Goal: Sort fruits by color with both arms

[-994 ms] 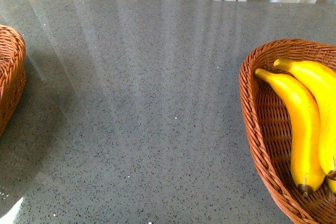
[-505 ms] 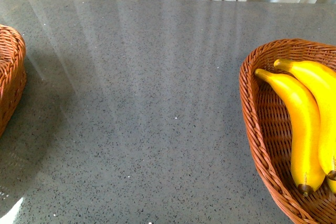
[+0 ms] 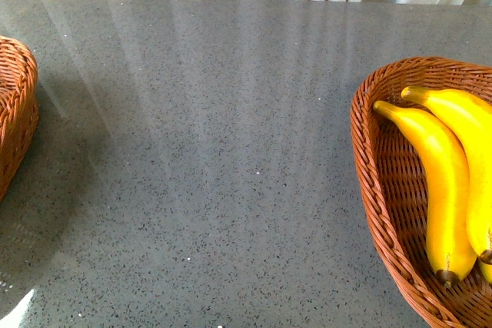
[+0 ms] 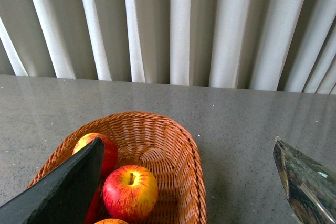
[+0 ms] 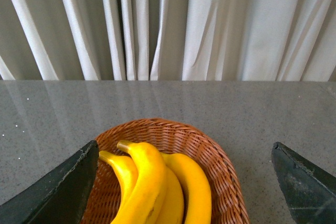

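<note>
Front view: neither arm in frame. Grey speckled bench [image 3: 223, 159] bare across the middle. A wicker basket [image 3: 377, 190] sits at the robot's right edge of the bench with bananas [image 3: 442, 182] lying lengthwise in it, side by side and touching, brown tips toward the robot. A second wicker basket [image 3: 17, 113] is cut off at the left edge; its contents do not show here.

Left wrist view: left claw [image 4: 186, 182] held above the near end of the left basket [image 4: 178, 145], camera angled down and forward toward the pleated curtain [image 4: 178, 24]. Both jaw tips show at the frame's lower corners, far apart: claw spread, holding nothing. Inside the basket, one red apple streaked yellow [image 4: 130, 191] sits stem up; a second red apple [image 4: 100, 150] lies just behind it, partly hidden by one jaw. A sliver of another fruit shows at the frame's lower edge; cannot tell what it is.

Right wrist view: right claw [image 5: 184, 187] raised over the near end of the right basket [image 5: 220, 166], same forward tilt. Jaw tips wide apart: claw spread, empty. Four bananas [image 5: 152, 182] lie packed together in this basket.
</note>
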`<state>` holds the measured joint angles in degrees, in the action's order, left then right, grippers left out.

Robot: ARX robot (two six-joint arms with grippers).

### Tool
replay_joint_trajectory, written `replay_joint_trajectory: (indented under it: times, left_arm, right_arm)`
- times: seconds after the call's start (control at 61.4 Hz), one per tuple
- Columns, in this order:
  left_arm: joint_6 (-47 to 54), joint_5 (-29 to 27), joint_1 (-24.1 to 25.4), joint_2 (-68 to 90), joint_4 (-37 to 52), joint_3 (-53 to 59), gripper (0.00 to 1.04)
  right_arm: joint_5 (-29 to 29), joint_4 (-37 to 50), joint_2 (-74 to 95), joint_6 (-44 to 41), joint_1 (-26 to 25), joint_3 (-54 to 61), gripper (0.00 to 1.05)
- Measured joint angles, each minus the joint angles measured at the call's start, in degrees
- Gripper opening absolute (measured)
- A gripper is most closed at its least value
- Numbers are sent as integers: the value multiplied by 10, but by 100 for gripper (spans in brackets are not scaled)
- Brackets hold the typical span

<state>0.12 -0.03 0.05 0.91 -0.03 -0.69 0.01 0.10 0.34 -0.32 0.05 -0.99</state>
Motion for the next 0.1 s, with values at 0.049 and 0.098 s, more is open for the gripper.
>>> replay_joint_trajectory:
  times: [0.049, 0.098]
  left_arm:
    - [0, 0, 0, 0, 0, 0, 96]
    - [0, 0, 0, 0, 0, 0, 96]
  right_arm:
    - [0, 0, 0, 0, 0, 0, 96]
    - [0, 0, 0, 0, 0, 0, 96]
